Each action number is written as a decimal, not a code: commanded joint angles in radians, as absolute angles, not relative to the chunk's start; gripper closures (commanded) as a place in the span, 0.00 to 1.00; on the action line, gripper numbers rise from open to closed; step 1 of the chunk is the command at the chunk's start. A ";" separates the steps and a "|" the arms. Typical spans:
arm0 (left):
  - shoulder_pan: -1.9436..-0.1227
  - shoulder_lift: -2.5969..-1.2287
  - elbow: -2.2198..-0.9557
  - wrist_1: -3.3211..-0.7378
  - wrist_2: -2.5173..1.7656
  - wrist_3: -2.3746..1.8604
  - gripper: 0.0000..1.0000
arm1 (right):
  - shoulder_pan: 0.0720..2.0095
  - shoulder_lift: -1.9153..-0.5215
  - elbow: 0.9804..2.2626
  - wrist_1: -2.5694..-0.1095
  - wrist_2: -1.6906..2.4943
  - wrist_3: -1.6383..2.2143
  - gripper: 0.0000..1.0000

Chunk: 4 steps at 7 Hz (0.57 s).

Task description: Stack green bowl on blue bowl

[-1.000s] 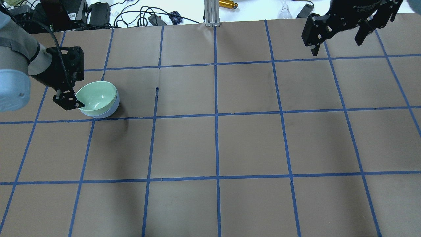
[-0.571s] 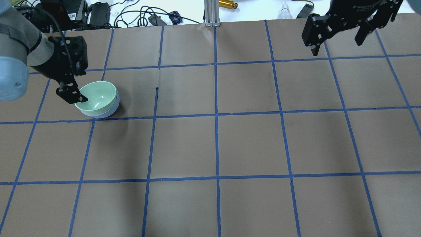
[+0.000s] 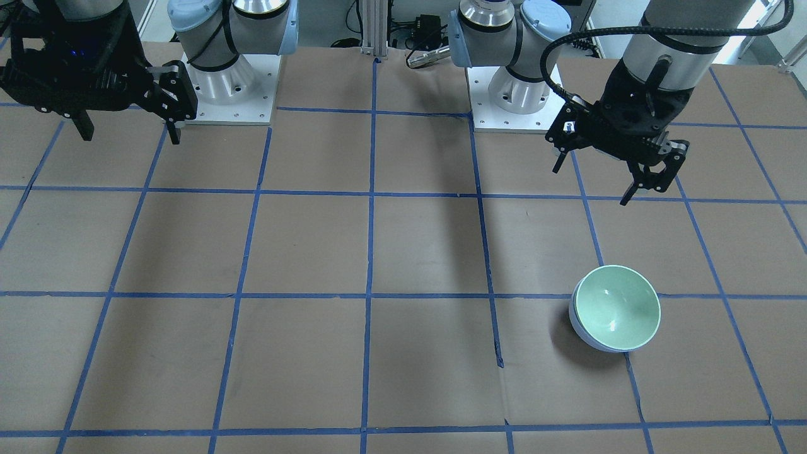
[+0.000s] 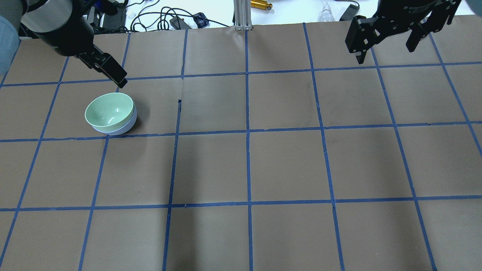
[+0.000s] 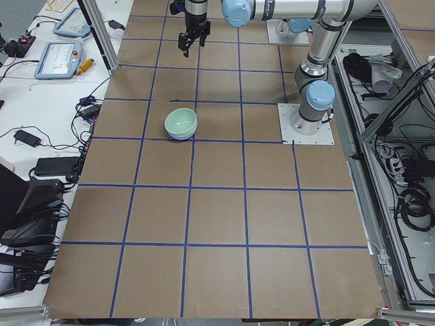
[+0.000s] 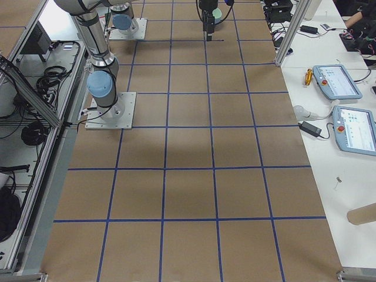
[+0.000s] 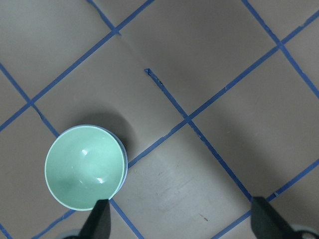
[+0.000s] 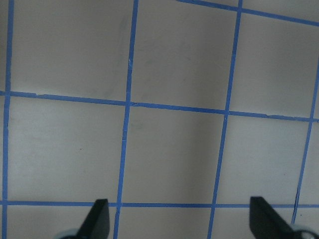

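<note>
The green bowl [image 4: 109, 112] sits nested inside the blue bowl [image 4: 126, 127] on the left part of the table. Only a band of the blue bowl shows beneath it. The stack also shows in the front view, with the green bowl [image 3: 618, 306] in the blue bowl [image 3: 579, 328], and in the left wrist view [image 7: 84, 172]. My left gripper [image 3: 591, 185] is open and empty, raised well above the table and clear of the bowls. My right gripper [image 4: 385, 54] is open and empty, high over the far right of the table.
Brown paper with a blue tape grid covers the table [image 4: 286, 162]. A small tear [image 4: 179, 105] lies right of the bowls. Cables and power bricks [image 4: 113, 13] and an aluminium post [image 4: 241, 15] stand past the far edge. The arm bases [image 3: 227, 82] are at the robot's side.
My left gripper has left the green bowl's rim and risen up and away from it. The nested bowls have stayed in place. The right arm has not moved.
</note>
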<state>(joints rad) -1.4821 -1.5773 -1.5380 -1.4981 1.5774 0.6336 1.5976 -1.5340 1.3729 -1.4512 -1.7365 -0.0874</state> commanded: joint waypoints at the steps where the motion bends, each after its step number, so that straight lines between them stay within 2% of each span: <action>1: -1.494 -1.566 -1.540 -1.508 1.592 0.386 0.00 | 1.598 -1.534 1.373 -1.451 -1.736 -0.087 0.00; 4: -1.525 -1.539 -1.545 -1.555 1.559 0.186 0.00 | 1.598 -1.534 1.373 -1.451 -1.736 -0.087 0.00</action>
<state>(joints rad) -1.5185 -1.5491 -1.5452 -1.5213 1.5785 0.2438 1.5979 -1.5340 1.3729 -1.4511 -1.7365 -0.0875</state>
